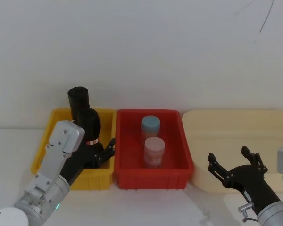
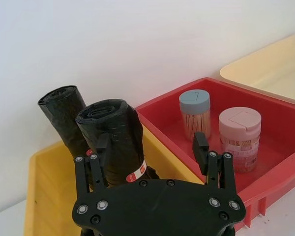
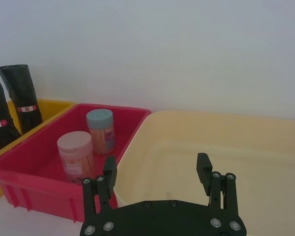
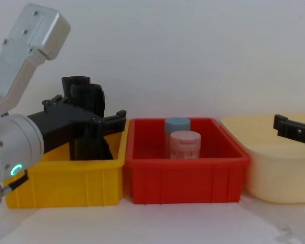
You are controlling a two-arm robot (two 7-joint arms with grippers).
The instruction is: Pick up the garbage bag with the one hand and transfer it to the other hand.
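Black rolled garbage bag (image 2: 110,132) stands upright in yellow bin (image 2: 44,196) between spread left pincer (image 2: 151,146) fingers (image 2: 201,147).

three bins (image 1: 61,112) (image 1: 148,111) (image 1: 236,122), two jars (image 1: 151,125) (image 1: 154,148), seemingly two rolls (image 1: 78,101) (image 1: 91,123)

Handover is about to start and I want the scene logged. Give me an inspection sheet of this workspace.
Surface: white table with three containers in a row.
Job's things: garbage bag stands in the yellow bin; whether it leans cannot be told.
Clutter: second black roll behind the bag; red bin holding a blue-lidded jar and a pink-lidded jar; cream tray on the right.
Grippers: left gripper open, fingers either side of the garbage bag; right gripper open, over the cream tray's near edge.
Cables: a short black one at each arm's wrist.
Surroundings: plain white wall.
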